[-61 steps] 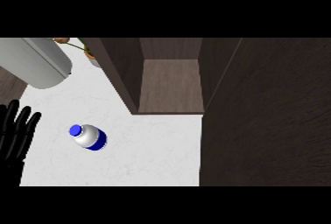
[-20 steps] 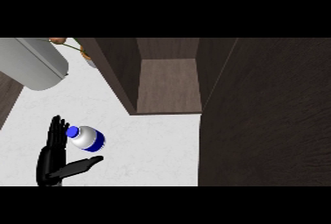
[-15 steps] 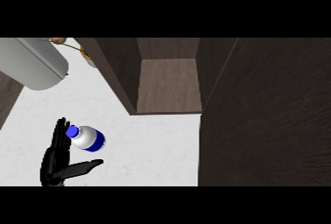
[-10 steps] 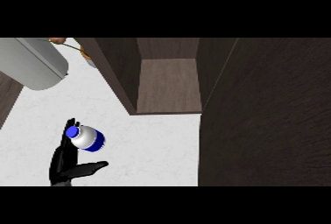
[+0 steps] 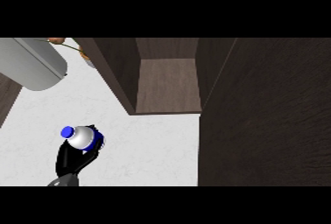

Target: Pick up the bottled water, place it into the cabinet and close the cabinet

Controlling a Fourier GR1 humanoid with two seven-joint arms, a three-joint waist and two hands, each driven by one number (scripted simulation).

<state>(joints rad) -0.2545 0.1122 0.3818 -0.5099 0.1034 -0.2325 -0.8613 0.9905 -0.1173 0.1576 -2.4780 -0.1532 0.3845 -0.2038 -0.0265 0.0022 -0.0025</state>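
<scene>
You're looking down at what reads as a kitchen: a pale, marbled counter [image 5: 155, 148] fills the view from 9 round to 6 o'clock. A dark wood cabinet [image 5: 169, 87] stands open at 12 o'clock, with its door [image 5: 271, 122] swung out across 3 o'clock. At 10 o'clock a smooth grey rounded body [image 5: 35, 63] leans in, possibly an appliance or a pot, though this steep angle won't let you tell which.
</scene>
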